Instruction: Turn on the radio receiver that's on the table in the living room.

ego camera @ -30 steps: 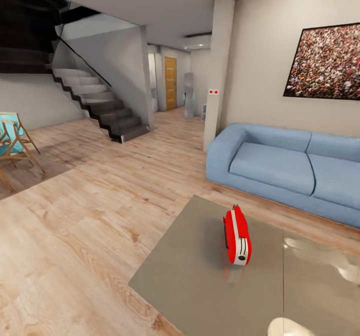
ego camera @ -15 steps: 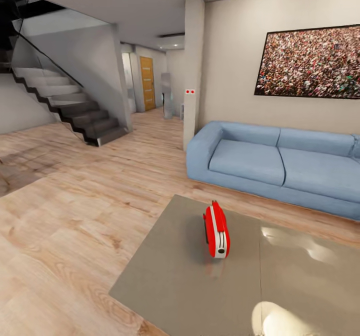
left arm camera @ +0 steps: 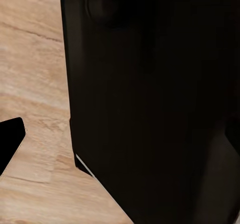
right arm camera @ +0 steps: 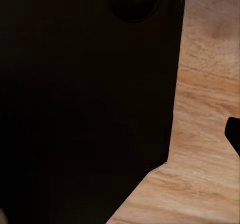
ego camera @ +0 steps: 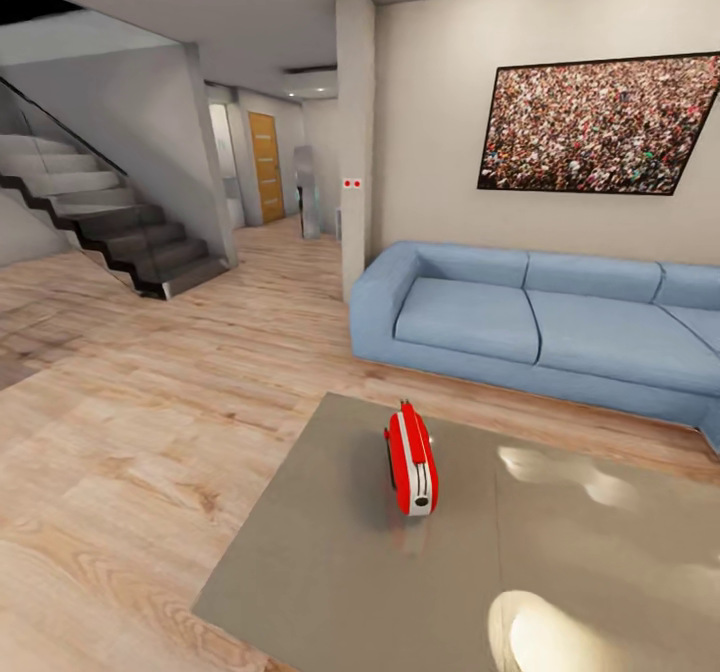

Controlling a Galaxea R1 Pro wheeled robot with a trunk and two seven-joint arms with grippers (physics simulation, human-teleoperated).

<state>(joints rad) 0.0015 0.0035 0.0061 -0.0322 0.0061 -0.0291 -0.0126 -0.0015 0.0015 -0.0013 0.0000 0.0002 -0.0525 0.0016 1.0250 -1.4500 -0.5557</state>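
Note:
The red radio receiver (ego camera: 411, 461) stands upright on the near-left part of the low grey-taupe table (ego camera: 330, 572), its narrow white-trimmed end turned toward me and its thin wire handle on top. The dial and grille face sideways and are hard to make out. The living room spreads around it, with the blue sofa (ego camera: 520, 327) behind the table and the framed crowd picture (ego camera: 595, 124) on the beige wall. In the left wrist view a dark robot part (left arm camera: 150, 99) blocks most of the wood floor, and a black fingertip (left arm camera: 10, 141) pokes in at the edge. The right wrist view has a similar black fingertip (right arm camera: 233, 134).
Light wood plank floor (ego camera: 130, 432) lies to the left of the table. A dark staircase (ego camera: 110, 232) rises at the far left. A beige pillar (ego camera: 355, 142) stands by the sofa's left arm, with a hallway and a wooden door (ego camera: 266, 167) beyond.
The camera has swung right: the radio, table and sofa have shifted left in the picture, the chair at the left edge has dropped out, and more of the crowd picture shows.

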